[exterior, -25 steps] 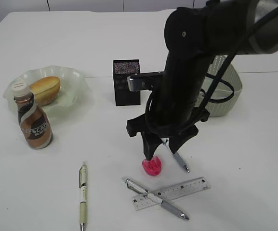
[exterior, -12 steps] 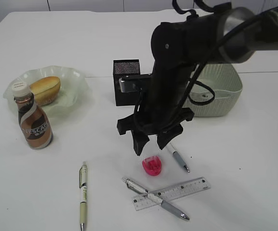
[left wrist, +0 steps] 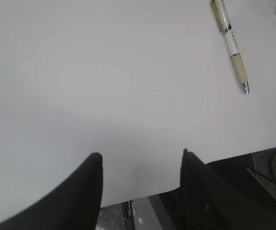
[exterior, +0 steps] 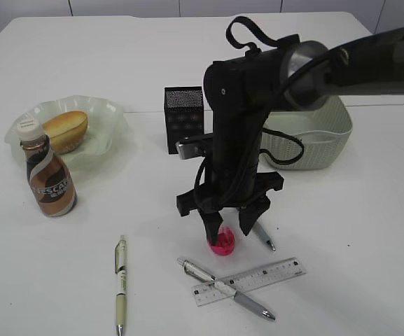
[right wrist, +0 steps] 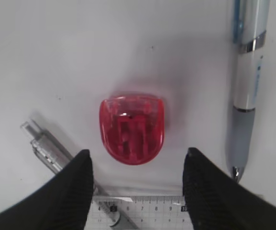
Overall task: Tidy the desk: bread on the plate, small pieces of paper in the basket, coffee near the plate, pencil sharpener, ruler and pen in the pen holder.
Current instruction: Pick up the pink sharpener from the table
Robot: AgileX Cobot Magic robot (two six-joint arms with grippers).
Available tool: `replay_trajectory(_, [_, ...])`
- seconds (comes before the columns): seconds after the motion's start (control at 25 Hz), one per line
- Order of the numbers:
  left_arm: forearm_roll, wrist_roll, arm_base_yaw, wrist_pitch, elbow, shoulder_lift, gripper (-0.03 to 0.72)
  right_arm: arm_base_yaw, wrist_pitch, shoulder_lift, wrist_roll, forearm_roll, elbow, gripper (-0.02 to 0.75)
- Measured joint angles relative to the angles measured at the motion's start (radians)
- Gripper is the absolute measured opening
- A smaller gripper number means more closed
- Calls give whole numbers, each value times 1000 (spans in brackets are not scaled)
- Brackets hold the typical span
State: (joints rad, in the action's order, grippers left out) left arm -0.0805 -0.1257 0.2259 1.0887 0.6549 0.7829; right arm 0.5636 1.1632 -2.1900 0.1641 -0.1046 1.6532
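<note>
Sharpener step in hand; right gripper point(right wrist: 137, 189) spread wide, straddling pink pencil sharpener point(right wrist: 132, 128) near the ruler point(exterior: 249, 281); next likely: lower, close, carry far-left to pen holder point(exterior: 184, 119); left gripper point(left wrist: 140, 184) idle, apart.

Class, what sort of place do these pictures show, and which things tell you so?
Probably a desk or study table set up for a robot: a white desk with pens, a ruler and a mesh pen holder.
</note>
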Motion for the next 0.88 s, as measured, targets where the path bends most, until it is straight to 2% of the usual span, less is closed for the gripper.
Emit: replay_trajectory(0.88, [15,0,0,3,0,-2,388,0,-77,-9,2,-8,0,439])
